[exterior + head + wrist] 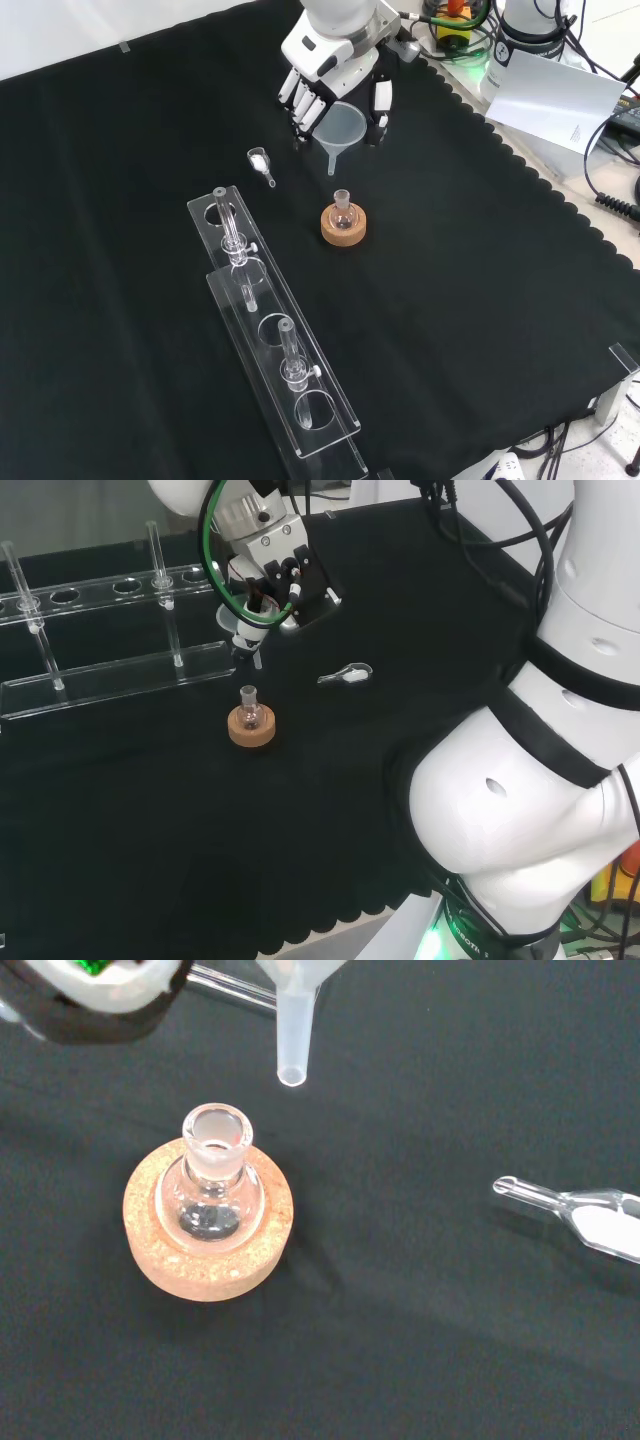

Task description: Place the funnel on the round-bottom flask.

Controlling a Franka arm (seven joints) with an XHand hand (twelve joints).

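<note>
A small clear round-bottom flask (343, 211) sits upright in a cork ring stand (343, 229) on the black cloth; the head view shows the flask (249, 709) near the middle and the wrist view shows the flask (212, 1175) with its open neck. The hand (335, 70) hangs above and behind it in the front view, its fingers curled round a translucent plastic funnel (340, 132). The funnel's spout (292, 1048) points down, a little off from the flask's mouth and above it. In the head view the hand (272, 565) holds the funnel (245, 640) just beyond the flask.
A clear acrylic rack (272, 340) with glass tubes lies at the front in the front view, and at the left of the head view, rack (110, 660). A small clear scoop (261, 164) with white powder lies near the hand. The scalloped cloth edge (540, 160) runs at right.
</note>
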